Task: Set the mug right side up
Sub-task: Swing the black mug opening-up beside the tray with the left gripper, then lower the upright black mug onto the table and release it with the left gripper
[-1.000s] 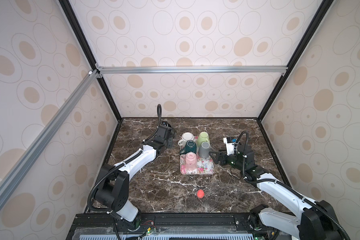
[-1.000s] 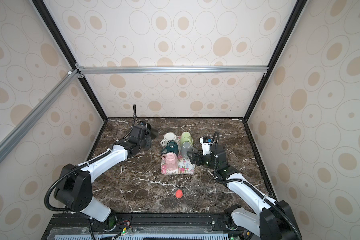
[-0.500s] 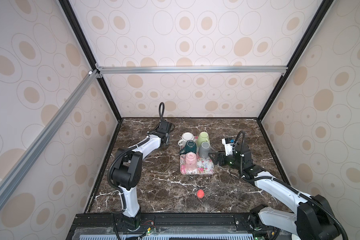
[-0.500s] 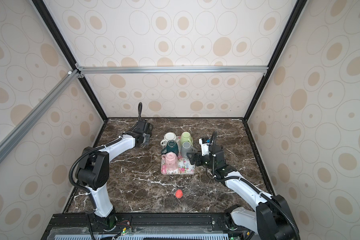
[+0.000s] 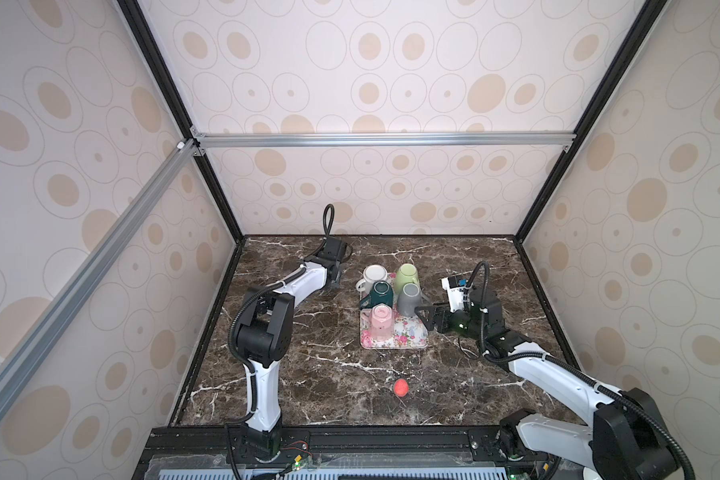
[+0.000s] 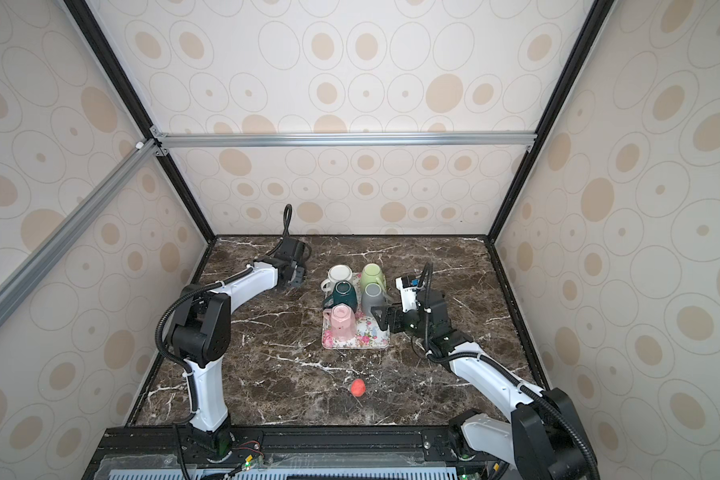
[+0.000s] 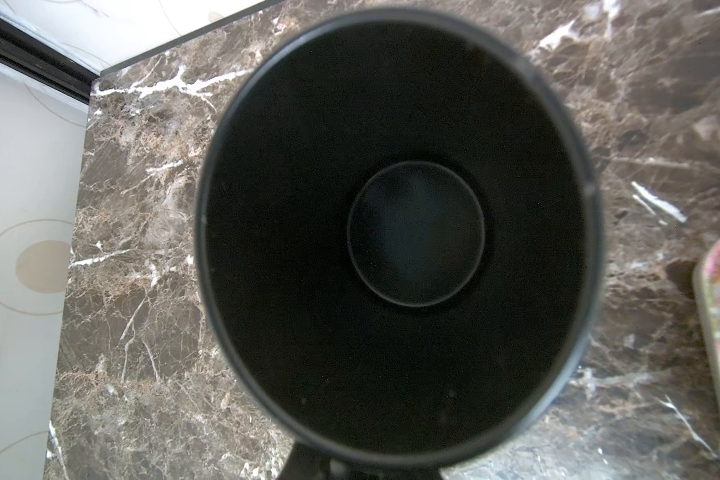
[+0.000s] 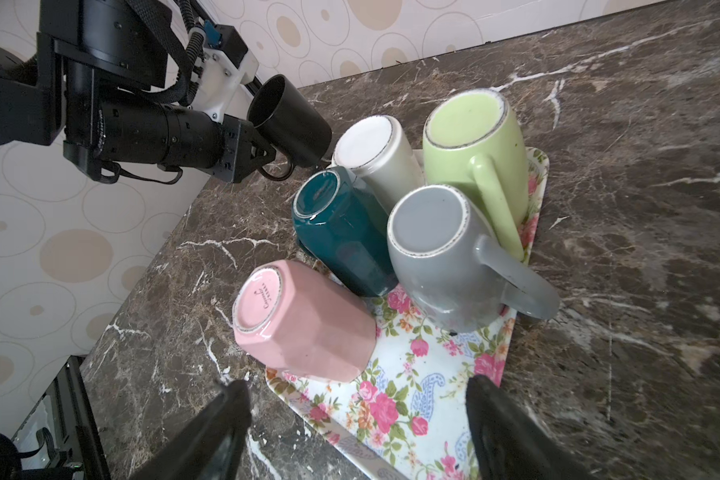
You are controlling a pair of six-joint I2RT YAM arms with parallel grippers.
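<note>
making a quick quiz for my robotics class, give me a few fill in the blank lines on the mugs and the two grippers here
1. The left gripper holds the black mug by its ____.
2. The pink mug stands ____ on the floral tray.
3. The right gripper, close to the tray, has its jaws ____.

Missing words: handle; upside down; open

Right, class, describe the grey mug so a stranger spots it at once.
Find the floral tray on the marble table. Among the inverted mugs there, look nearest the right arm. The grey mug stands in front of the green mug, the only grey one.
</note>
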